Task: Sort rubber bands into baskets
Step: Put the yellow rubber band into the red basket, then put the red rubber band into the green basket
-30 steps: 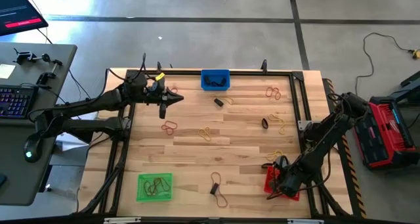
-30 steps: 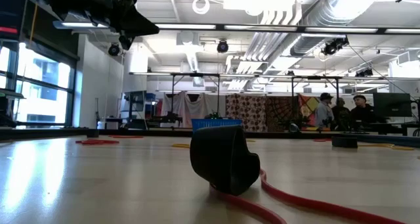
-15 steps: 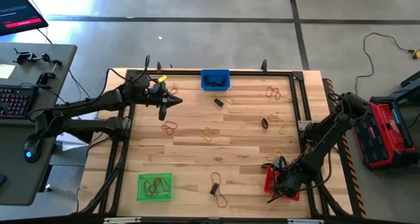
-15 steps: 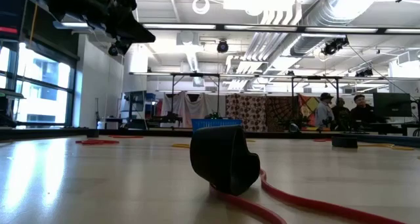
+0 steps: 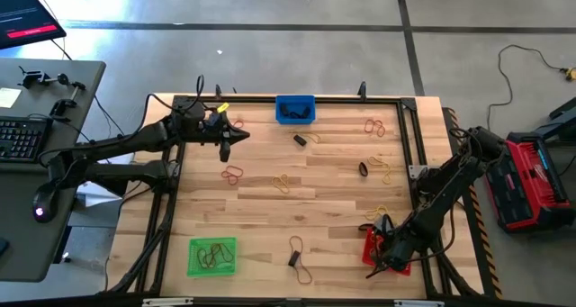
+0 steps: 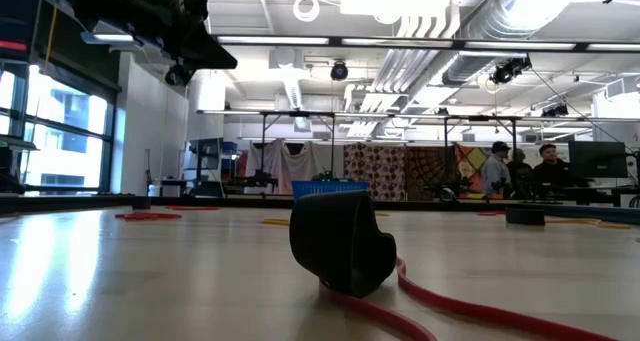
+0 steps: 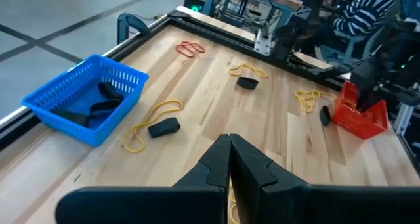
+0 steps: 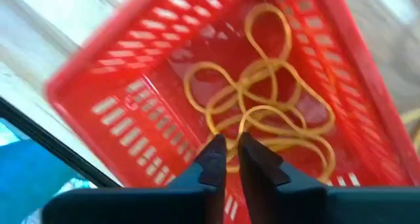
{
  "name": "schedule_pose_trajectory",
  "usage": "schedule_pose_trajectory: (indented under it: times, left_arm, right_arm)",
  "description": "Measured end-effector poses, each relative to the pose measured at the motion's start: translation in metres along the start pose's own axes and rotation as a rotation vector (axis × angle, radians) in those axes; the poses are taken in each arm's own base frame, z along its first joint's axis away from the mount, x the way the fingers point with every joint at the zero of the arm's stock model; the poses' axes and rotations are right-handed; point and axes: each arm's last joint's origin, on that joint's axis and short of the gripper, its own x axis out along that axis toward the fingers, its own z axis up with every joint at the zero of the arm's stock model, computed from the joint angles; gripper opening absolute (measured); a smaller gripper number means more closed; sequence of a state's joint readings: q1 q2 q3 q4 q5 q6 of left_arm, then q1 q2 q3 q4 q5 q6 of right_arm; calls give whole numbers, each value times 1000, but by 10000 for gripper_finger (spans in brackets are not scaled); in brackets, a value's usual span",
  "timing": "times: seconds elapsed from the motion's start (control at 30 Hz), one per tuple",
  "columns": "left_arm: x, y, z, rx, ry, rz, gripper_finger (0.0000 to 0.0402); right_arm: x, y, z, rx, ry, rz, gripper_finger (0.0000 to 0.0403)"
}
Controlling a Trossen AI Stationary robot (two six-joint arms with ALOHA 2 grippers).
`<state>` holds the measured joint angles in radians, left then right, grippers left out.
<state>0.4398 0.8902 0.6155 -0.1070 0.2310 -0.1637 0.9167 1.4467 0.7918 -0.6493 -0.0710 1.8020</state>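
Note:
My left gripper [image 5: 241, 137] is shut and empty, above the table's far left part, pointing toward the right edge; its shut tips show in the left wrist view [image 7: 230, 140]. My right gripper [image 5: 382, 247] hangs over the red basket [image 5: 371, 253] at the near right. Its fingers [image 8: 228, 145] stand a narrow gap apart just above the yellow rubber bands [image 8: 262, 112] lying in the basket. The blue basket [image 5: 295, 109] at the far edge holds black bands [image 7: 92, 109]. The green basket [image 5: 212, 257] at the near left holds reddish-brown bands. My right gripper points down into the red basket, its tips right at a yellow band's loop [image 8: 244, 122]. I cannot tell whether they touch it.
Loose bands lie on the wood: reddish-brown [image 5: 232, 173], yellow [image 5: 284, 183], black [image 5: 301, 139], reddish-brown [image 5: 373, 125], black [image 5: 364, 169], yellow [image 5: 376, 213]. A black band [image 6: 340, 241] and a reddish one [image 6: 460, 306] lie near the front edge. People stand in the room behind [image 6: 520, 166].
My left gripper has gone down a little, staying shut.

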Motion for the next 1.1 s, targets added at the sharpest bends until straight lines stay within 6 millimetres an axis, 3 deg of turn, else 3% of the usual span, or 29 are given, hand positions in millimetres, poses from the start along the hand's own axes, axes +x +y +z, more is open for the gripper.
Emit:
schedule_pose_trajectory:
  times: [0.2, 0.57, 0.73, 0.9, 1.1]
  left_arm:
    - [1, -4, 0, 43, 1, -18, 1]
    - [1, -5, 0, 90, 0, -17, 1]
    - [1, -5, 0, 91, -5, 1, 1]
    - [1, -5, 0, 111, -5, 5, 0]
    - [1, -5, 0, 117, -5, 5, 0]
  right_arm:
    - [0, -3, 1, 73, -2, -33, 89]
    - [0, 1, -1, 85, 20, 9, 93]
    - [0, 5, 0, 107, -2, 52, 65]
    - [0, 6, 0, 102, -29, 73, 8]
    - [0, 6, 0, 101, -41, 78, 4]
